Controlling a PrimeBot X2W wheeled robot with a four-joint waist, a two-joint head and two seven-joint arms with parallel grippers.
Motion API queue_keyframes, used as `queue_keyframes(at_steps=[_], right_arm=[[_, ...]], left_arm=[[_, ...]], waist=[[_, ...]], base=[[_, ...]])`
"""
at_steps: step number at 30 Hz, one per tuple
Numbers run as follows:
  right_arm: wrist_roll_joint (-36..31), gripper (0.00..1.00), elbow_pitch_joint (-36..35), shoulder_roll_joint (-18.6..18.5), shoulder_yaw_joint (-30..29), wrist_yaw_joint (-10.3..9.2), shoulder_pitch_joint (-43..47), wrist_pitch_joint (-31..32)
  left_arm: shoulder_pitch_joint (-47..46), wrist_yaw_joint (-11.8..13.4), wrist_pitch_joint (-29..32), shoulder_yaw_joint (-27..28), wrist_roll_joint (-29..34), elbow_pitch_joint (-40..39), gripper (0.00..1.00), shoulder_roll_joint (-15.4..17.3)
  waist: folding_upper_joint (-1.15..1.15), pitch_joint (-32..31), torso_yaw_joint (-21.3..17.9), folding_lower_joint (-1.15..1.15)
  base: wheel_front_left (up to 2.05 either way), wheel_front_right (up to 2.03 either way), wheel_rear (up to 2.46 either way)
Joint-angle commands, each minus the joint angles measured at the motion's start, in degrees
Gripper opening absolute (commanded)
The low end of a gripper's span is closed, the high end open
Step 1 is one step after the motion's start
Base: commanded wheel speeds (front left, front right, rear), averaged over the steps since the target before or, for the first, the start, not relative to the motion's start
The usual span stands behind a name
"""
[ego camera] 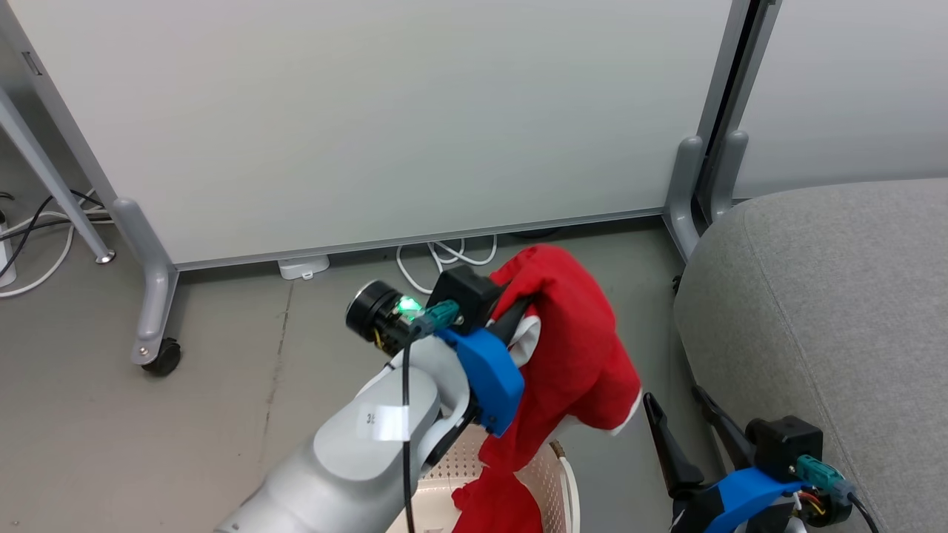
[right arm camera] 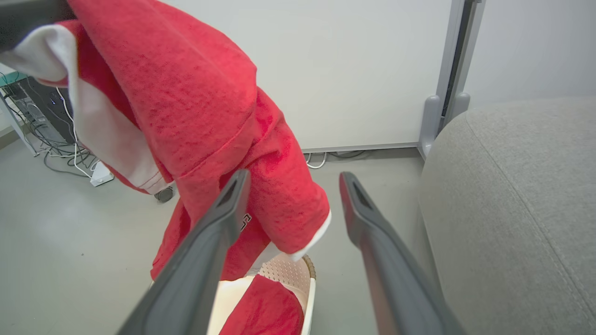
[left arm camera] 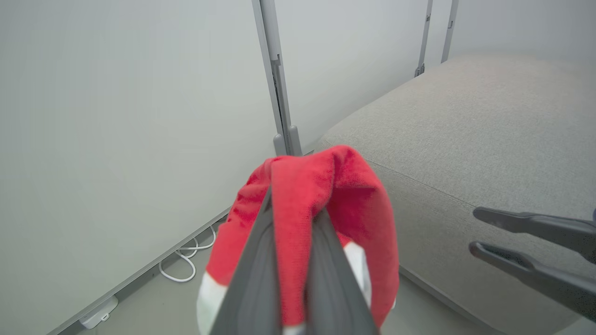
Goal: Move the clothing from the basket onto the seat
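The clothing [ego camera: 570, 333] hangs above the basket [ego camera: 566, 481], one bunched fold pinched in my tightly closed left pincer [left arm camera: 293, 209], while my right pincer [ego camera: 674, 396] stands spread wide and empty beside the basket. I hold only a fold, so a fast swing toward the seat [ego camera: 815, 296] could let it slip onto the floor [ego camera: 222, 370], or its tail could snag the basket's rim.
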Motion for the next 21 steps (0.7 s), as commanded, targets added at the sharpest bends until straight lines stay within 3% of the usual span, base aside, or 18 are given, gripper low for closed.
queue_keyframes(at_steps=[1, 11, 21], right_arm=[[0.3, 1.0, -0.2, -0.2, 0.1, 0.03, 0.8, 0.1], [0.9, 1.0, -0.3, -0.2, 1.4, 0.03, 0.4, 0.2], [1.5, 1.0, 0.0, -0.2, 3.3, 0.03, -0.6, 0.3]], left_arm=[[-2.0, 0.6, 0.3, -1.0, -1.4, -1.0, 0.0, 0.0], [-7.9, 3.4, 0.0, -6.3, -8.4, -3.0, 0.0, 0.0], [-9.4, 4.2, -1.6, -10.7, -13.0, -0.9, 0.0, 0.0]], waist=[[0.0, -0.1, 0.1, 0.01], [0.0, -0.1, -0.2, 0.01], [0.0, 0.1, -0.8, 0.01]], base=[[0.0, 0.0, 0.0], [0.0, 0.0, 0.0], [0.0, 0.0, 0.0]])
